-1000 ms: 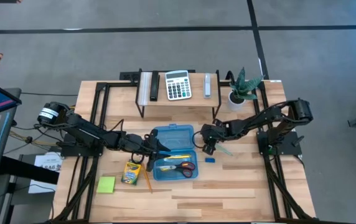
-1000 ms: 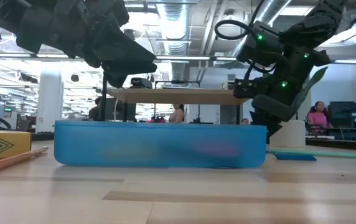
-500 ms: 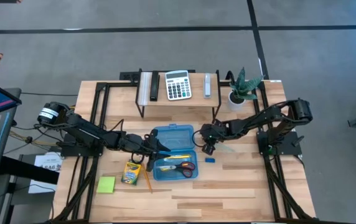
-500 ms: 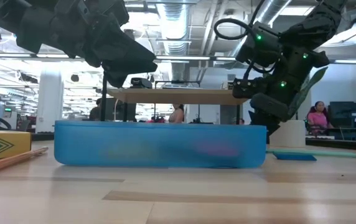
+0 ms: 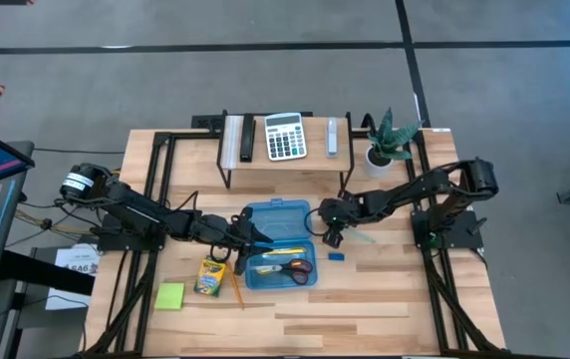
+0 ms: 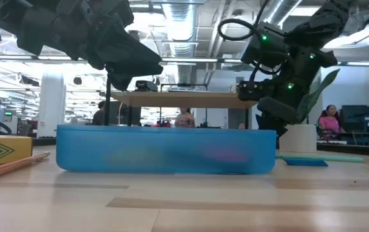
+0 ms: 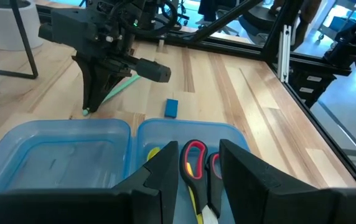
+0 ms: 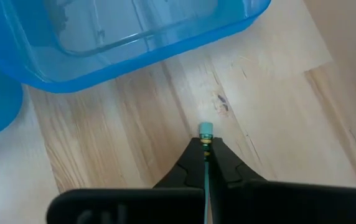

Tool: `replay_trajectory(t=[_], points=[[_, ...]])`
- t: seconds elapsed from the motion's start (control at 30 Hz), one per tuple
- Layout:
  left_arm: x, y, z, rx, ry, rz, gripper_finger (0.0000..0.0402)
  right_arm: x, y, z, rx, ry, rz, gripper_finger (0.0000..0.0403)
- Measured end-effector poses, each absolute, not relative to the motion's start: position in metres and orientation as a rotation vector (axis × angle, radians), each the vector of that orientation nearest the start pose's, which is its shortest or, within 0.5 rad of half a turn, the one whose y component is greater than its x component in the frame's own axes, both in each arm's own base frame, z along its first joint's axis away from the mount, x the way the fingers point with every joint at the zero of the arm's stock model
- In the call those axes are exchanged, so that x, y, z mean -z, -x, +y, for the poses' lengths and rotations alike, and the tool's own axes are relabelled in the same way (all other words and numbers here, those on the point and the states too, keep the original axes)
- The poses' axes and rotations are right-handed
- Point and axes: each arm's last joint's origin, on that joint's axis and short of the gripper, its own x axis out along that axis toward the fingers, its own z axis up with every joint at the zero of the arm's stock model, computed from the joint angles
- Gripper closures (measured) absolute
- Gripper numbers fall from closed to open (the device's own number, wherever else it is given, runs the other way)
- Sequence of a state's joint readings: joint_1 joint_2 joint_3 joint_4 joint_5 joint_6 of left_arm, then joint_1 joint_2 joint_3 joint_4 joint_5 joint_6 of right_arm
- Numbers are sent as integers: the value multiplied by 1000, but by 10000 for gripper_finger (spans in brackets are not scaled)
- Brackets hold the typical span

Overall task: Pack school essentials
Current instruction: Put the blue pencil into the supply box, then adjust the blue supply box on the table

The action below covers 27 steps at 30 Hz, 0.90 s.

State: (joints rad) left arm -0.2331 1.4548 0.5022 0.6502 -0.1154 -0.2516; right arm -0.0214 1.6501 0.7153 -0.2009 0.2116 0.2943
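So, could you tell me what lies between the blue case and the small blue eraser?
Only bare wooden table: in the left wrist view, nothing sits between the eraser and the blue case.

The right end effector [image 6: 266, 111], pinched on the teal pen [image 8: 206, 134], now sits a little higher than a second ago: in the low view it has risen a touch, and in the high view [image 5: 331, 231] it has stayed about where it was, with the pen still in its grip.
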Motion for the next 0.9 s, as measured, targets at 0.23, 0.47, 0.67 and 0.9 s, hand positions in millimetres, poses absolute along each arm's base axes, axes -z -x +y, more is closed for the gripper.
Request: replay_trajectory(t=[0.23, 0.47, 0.67, 0.9], points=[[-172, -266, -60, 79, 197, 311, 300, -133, -285, -6, 376, -102, 1126, 403], [-172, -266, -60, 78, 197, 311, 300, -146, -292, 3, 365, -72, 1150, 403], [-172, -266, -60, 79, 197, 311, 300, -151, -294, 7, 348, -58, 1150, 402], [-172, -266, -60, 80, 197, 312, 300, -150, -293, 11, 275, -78, 1185, 359]])
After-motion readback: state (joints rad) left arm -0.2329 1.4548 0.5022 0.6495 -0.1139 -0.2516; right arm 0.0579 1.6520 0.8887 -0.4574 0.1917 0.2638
